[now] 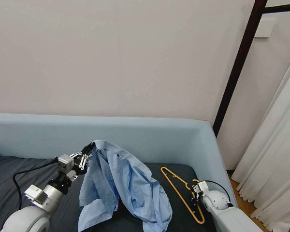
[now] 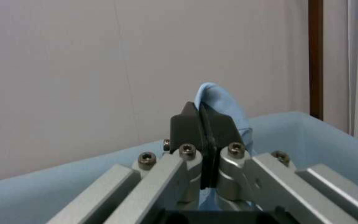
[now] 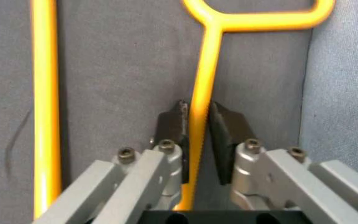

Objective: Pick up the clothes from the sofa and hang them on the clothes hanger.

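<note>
The blue shirt (image 1: 121, 188) is blocking the middle of the dark seat (image 1: 5, 166), and the orange hanger (image 1: 176, 179) is occupying its right end. Room is lying open on the seat's left.

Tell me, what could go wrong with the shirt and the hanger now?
The left gripper pinches just a small fold of the blue shirt; the cloth might slip out and drop onto the sofa.
The right gripper is closing on one thin bar of the orange hanger, so the hanger could twist or slide.
The shirt hangs bunched up, so finding an opening for the hanger may be hard.
</note>
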Robot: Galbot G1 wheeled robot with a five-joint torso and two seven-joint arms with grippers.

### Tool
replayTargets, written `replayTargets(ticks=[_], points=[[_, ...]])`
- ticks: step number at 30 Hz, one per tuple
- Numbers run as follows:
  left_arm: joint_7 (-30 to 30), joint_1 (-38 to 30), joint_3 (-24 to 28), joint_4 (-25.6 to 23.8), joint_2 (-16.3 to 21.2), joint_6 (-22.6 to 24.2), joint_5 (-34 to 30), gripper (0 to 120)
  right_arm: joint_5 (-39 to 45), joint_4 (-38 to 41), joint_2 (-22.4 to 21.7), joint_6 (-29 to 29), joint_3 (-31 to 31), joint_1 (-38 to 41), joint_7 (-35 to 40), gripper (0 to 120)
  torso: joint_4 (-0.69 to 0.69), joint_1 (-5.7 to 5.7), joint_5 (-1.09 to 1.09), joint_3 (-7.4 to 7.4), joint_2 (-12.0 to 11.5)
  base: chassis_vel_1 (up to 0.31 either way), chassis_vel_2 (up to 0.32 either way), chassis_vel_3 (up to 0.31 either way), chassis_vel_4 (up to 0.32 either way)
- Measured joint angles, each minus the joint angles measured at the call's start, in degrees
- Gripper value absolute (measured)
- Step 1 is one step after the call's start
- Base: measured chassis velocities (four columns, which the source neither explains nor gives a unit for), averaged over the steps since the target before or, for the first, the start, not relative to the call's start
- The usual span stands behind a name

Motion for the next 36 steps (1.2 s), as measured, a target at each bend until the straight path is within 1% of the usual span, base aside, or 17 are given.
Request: replayTargets(ticks=[2, 8, 10, 11, 13, 15, 16, 18, 21, 22, 23, 26, 28, 30, 31, 34, 36], points=[[0.00, -0.02, 0.01, 0.09, 0.01, -0.03, -0.01, 0, 0.01, 0.47, -0.05, -0.02, -0.10, -0.11, 0.03, 6, -0.01, 0.00, 0.00, 0.00, 0.00, 0.000, 0.000, 0.000, 0.000], [0.00, -0.59, 0.49, 0.41, 0.23, -0.05, -0.16, 0, 0.85, 4.75, -1.64, 1.44, -0.42, -1.75, 1.17, 5, -0.01, 0.00, 0.02, 0.01, 0.00, 0.000, 0.000, 0.000, 0.000], [0.00, -0.93, 0.85, 0.70, 0.49, -0.05, -0.49, 0, 2.62, 8.80, -3.19, 7.57, -0.27, -2.70, 3.75, 5, -0.02, 0.00, 0.02, 0.01, 0.00, 0.000, 0.000, 0.000, 0.000], [0.00, -0.93, 0.85, 0.70, 0.49, -0.05, -0.49, 0, 2.62, 8.80, -3.19, 7.57, -0.27, -2.70, 3.75, 5, -0.02, 0.00, 0.02, 0.01, 0.00, 0.000, 0.000, 0.000, 0.000], [0.00, -1.29, 1.31, 0.96, 0.68, 0.00, -0.73, 0, 6.69, 13.82, -5.12, 13.56, 0.63, -3.23, 6.49, 5, 0.01, 0.00, 0.00, 0.01, 0.00, 0.000, 0.000, 0.000, 0.000], [0.00, -1.62, 1.62, 1.10, 0.77, 0.08, -0.95, 0, 9.99, 20.09, -7.59, 16.83, 1.90, -4.76, 8.04, 5, 0.02, 0.00, -0.02, 0.00, 0.00, 0.000, 0.000, 0.000, 0.000], [0.00, -1.62, 1.62, 1.10, 0.77, 0.08, -0.95, 0, 9.99, 20.09, -7.59, 16.83, 1.90, -4.76, 8.04, 5, 0.02, 0.00, -0.02, 0.00, 0.00, 0.000, 0.000, 0.000, 0.000], [0.00, -1.85, 1.84, 1.19, 0.85, 0.17, -1.17, 0, 9.72, 26.19, -10.42, 21.90, 2.60, -7.43, 8.33, 5, -0.01, 0.00, -0.01, 0.00, 0.00, 0.000, 0.000, 0.000, 0.000], [0.00, -2.04, 2.11, 1.24, 0.94, 0.28, -1.64, 0, 3.28, 32.82, -13.72, 31.26, 2.45, -11.77, 8.74, 5, -0.03, 0.00, 0.00, 0.00, 0.00, 0.000, 0.000, 0.000, 0.000], [0.00, -2.04, 2.11, 1.24, 0.94, 0.28, -1.64, 0, 3.28, 32.82, -13.72, 31.26, 2.45, -11.77, 8.74, 5, -0.03, 0.00, 0.00, 0.00, 0.00, 0.000, 0.000, 0.000, 0.000], [0.01, -2.10, 2.12, 1.24, 0.96, 0.32, -1.79, 0, -0.34, 34.45, -14.50, 34.86, 1.81, -13.10, 9.25, 5, -0.03, -0.01, 0.00, 0.00, 0.00, 0.000, 0.000, 0.000, 0.000], [0.00, -2.00, 1.92, 1.21, 0.96, 0.40, -2.02, 0, -4.77, 35.64, -15.00, 39.22, 0.65, -14.10, 10.03, 5, -0.03, 0.00, -0.01, 0.00, 0.00, 0.000, 0.000, 0.000, 0.000], [-0.27, -1.61, 1.05, 0.98, 0.99, 0.47, -2.73, 0, -13.76, 36.24, -15.18, 46.25, -1.22, -15.01, 11.82, 5, 0.03, 0.00, 0.01, 0.00, 0.00, 0.000, 0.000, 0.000, 0.000], [-1.08, -1.55, 0.60, 0.78, 1.19, 1.08, -4.31, 0, -25.89, 36.13, -15.17, 51.42, -2.75, -15.71, 16.07, 5, 0.02, 0.00, 0.00, 0.00, 0.00, 0.000, 0.000, 0.000, 0.000], [-1.08, -1.55, 0.60, 0.78, 1.19, 1.08, -4.31, 0, -25.89, 36.13, -15.17, 51.42, -2.75, -15.71, 16.07, 5, 0.02, 0.00, 0.00, 0.00, 0.00, 0.000, 0.000, 0.000, 0.000], [-1.77, -1.50, 0.32, 0.62, 1.21, 1.62, -5.09, 0, -35.16, 36.43, -15.31, 50.84, -5.15, -16.16, 23.16, 5, -0.01, 0.00, 0.00, 0.00, 0.00, 0.000, 0.000, 0.000, 0.000], [-1.89, -1.50, 0.31, 0.56, 1.17, 1.77, -5.14, 0, -36.85, 36.69, -15.35, 50.17, -6.05, -16.26, 24.99, 5, -0.01, 0.00, 0.00, 0.00, 0.00, 0.000, 0.000, 0.000, 0.000]])
